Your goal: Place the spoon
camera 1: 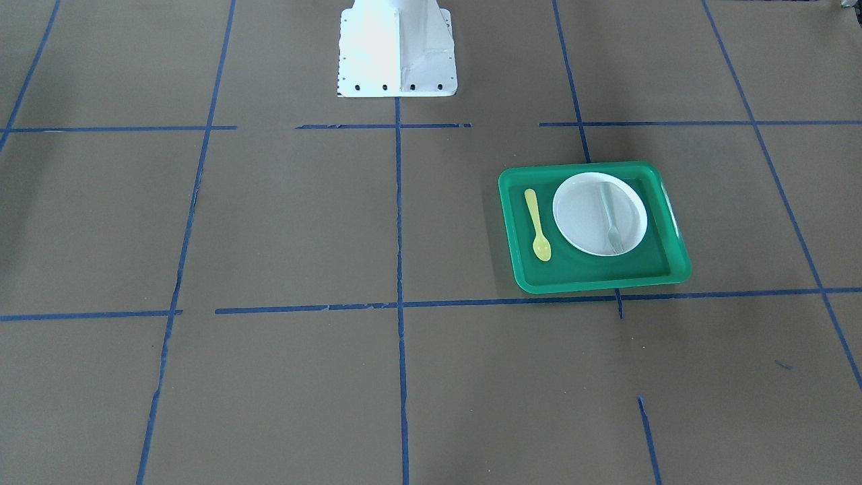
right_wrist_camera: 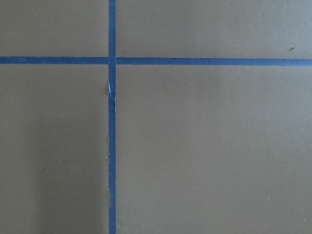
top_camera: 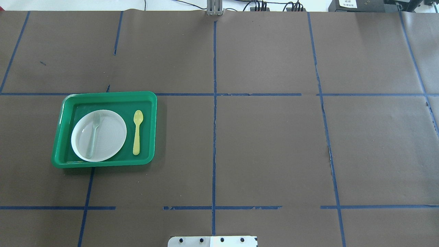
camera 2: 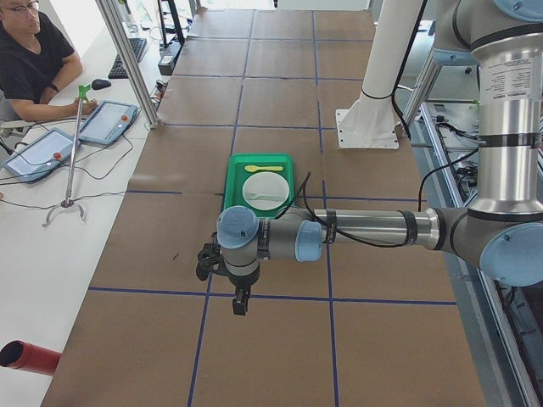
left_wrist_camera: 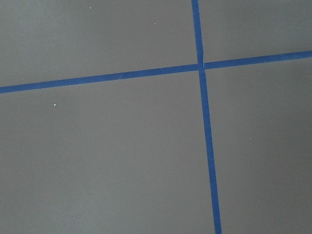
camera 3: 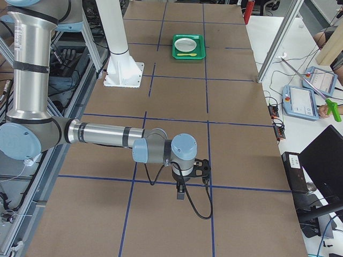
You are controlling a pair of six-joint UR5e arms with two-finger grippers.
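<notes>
From the front-facing camera, the spoon lay flat on the floor of the tray. It was just beside the plate but apart from it, on the plate's side toward the tabletop's middle. The fork lay on the plate. Neither of my claws showed here.

The overhead view put the tray in the tabletop's left half. The spoon had its bowl toward the far edge and its handle toward my edge. Again no claw was in view.

Only the left-end camera showed my left claw, which hung over bare tabletop well short of the tray. I could not tell whether it was apart or together.

The right-end camera showed my right claw far from the tray, low in the middle of the picture. I could not tell its state either.

Both wrist cameras saw only brown tabletop and blue tape, with no spoon and no fingers.

I judged the spoon to be light, stiff and slick, and lying low enough to skid under a careless pinch. The middle of the slim handle, taken across its width, looked the best hold.
</notes>
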